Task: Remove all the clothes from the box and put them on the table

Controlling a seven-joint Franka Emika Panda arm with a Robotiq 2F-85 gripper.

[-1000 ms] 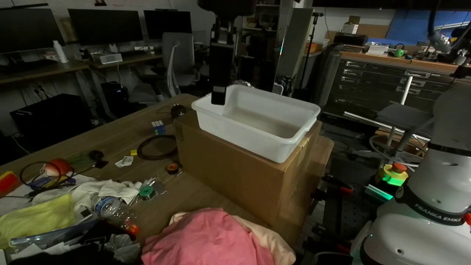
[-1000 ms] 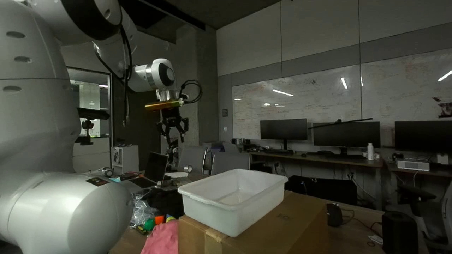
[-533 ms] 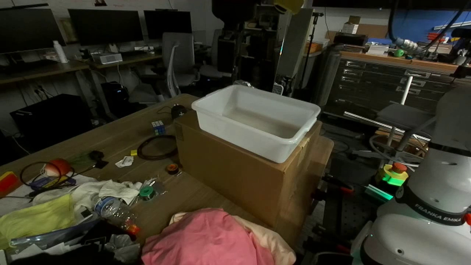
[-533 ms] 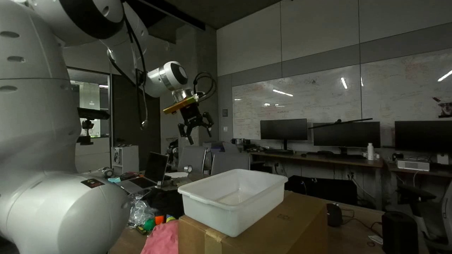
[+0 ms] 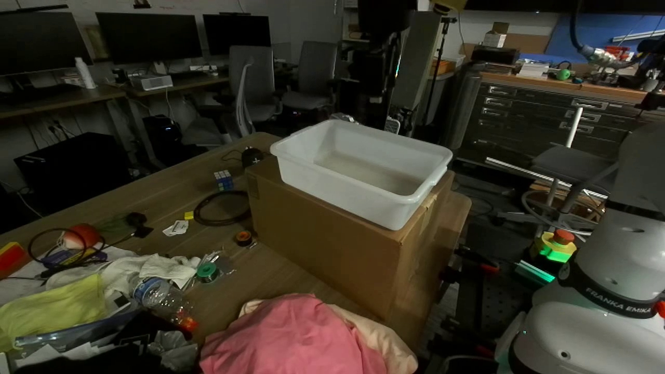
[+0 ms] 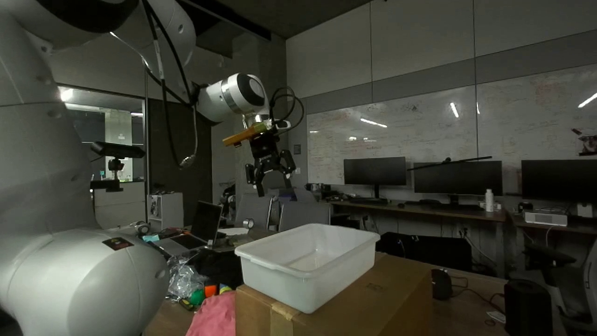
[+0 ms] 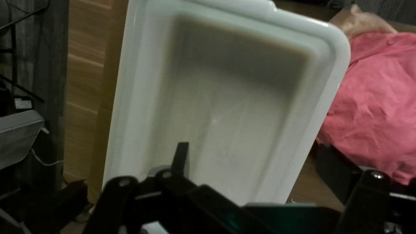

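Tool point(image 6: 274, 189): jaws spread well apart, tips pointing down, held above rim level of the white plastic tub point(image 5: 358, 197). Since a second ago it has shifted toward the right of the frame in an exterior view, and leans where it then hung nearly plumb. In an exterior view a dark finger overlapped a corner of the tub back then; now it shows higher, its tips hard to pick out against the dark background, and the gray office chair point(image 5: 318, 72) it had masked is in sight.

Wrist view: fingers point(image 7: 179, 159) wide of each other, one seen against the tub's interior, its fellow by the pink cloth point(image 5: 301, 337). Tub floor in plain view, shadowed toward the top of the frame.

Tub sits upright on the cardboard box point(image 5: 332, 244), box on the wooden counter point(image 5: 275, 275); neither has moved in both exterior views.

Pink cloth heaped on the counter just beside the box, cream cloth point(image 5: 387, 343) showing from under it. Whether either touches the box, cannot tell. Same folds as before. Yellow cloth point(image 5: 52, 309) and clear plastic bottle point(image 5: 158, 296) farther along, likewise unchanged.
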